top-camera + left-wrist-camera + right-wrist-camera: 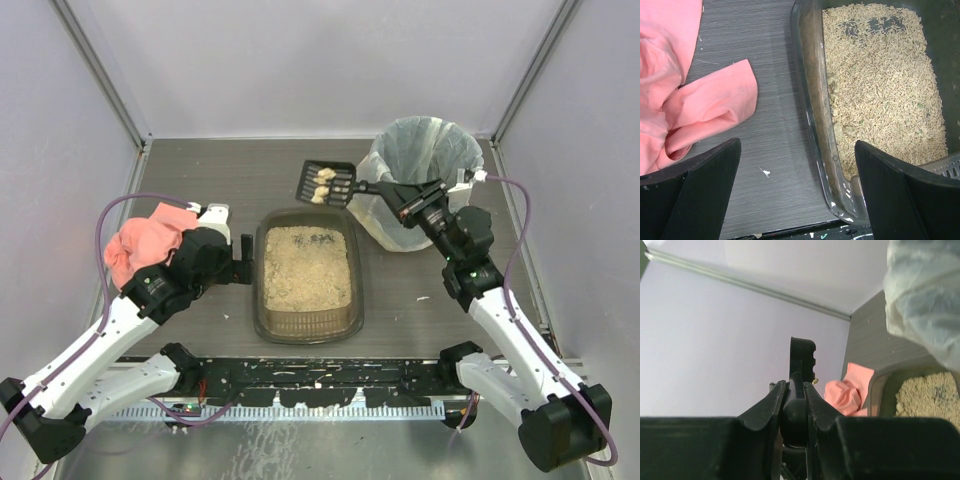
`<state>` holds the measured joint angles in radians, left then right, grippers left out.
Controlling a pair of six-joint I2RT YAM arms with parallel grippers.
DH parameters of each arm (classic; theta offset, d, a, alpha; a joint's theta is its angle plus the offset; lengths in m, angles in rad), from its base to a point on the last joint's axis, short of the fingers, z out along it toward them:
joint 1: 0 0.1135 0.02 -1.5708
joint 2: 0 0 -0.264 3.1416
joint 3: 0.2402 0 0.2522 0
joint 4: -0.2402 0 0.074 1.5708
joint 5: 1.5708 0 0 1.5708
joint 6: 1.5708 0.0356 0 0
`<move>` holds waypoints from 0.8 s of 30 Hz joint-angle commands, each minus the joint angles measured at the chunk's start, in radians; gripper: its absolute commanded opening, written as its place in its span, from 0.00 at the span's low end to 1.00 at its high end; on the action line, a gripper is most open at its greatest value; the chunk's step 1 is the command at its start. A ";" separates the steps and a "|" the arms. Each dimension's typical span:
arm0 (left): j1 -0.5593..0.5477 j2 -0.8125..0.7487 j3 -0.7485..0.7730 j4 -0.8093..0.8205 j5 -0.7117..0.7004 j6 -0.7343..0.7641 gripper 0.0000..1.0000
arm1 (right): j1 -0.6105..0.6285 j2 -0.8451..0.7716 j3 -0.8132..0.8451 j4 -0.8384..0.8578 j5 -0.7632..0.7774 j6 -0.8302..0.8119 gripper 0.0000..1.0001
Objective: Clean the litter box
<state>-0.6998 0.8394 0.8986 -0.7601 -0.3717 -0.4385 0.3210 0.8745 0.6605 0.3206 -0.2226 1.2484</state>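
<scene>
Setting: a dark grey wood-grain table (200, 170) boxed in by pale lilac walls (300, 60) on three sides.
Litter box: one brown translucent litter box (305, 275) sits in the middle of the table between the two arms, long side running away from them.
Litter: tan granules (885, 95) cover most of the floor, with two dark bare patches (875, 24) at the far end.
Left in the tray: at least two pale clumps (832, 85) lie against the left wall, so I judge more scooping is needed.
Scoop: one black slotted scoop (325, 183) is held in the air past the tray's far right corner, just left of the bin and not yet over it.
Load: roughly three pale lumps (322, 186) sit on the scoop; they are too small to count surely.
Progress: one load is lifted out but not yet dumped, which puts the job partway along.
Right gripper: the right gripper (795, 405) is clamped narrow around the scoop's handle.
Left gripper: the left gripper (797, 155) is spread wide and empty, raised well above the table near the tray's left wall, which shows between its fingers (715, 170); it does not touch the wall.
Bin: one round bin (425, 180) lined with a pale bag stands at the far right; its contents are not visible.
Cloth: one crumpled pink cloth (145, 240) lies on the table left of the tray, apart from it.
</scene>
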 commanded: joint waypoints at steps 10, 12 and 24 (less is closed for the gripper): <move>0.006 -0.025 0.034 -0.003 -0.030 -0.007 0.98 | -0.275 -0.010 0.249 -0.143 0.128 -0.017 0.01; 0.006 -0.028 0.035 -0.005 -0.033 -0.002 0.98 | -0.317 -0.020 0.264 -0.171 0.146 -0.053 0.01; 0.006 -0.007 0.049 -0.004 -0.024 0.023 0.98 | -0.404 -0.046 0.343 -0.297 0.267 -0.513 0.01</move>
<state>-0.6979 0.8314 0.9001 -0.7792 -0.3828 -0.4301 -0.0799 0.8581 0.9302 0.0238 -0.0284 0.9550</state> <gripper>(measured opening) 0.980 0.234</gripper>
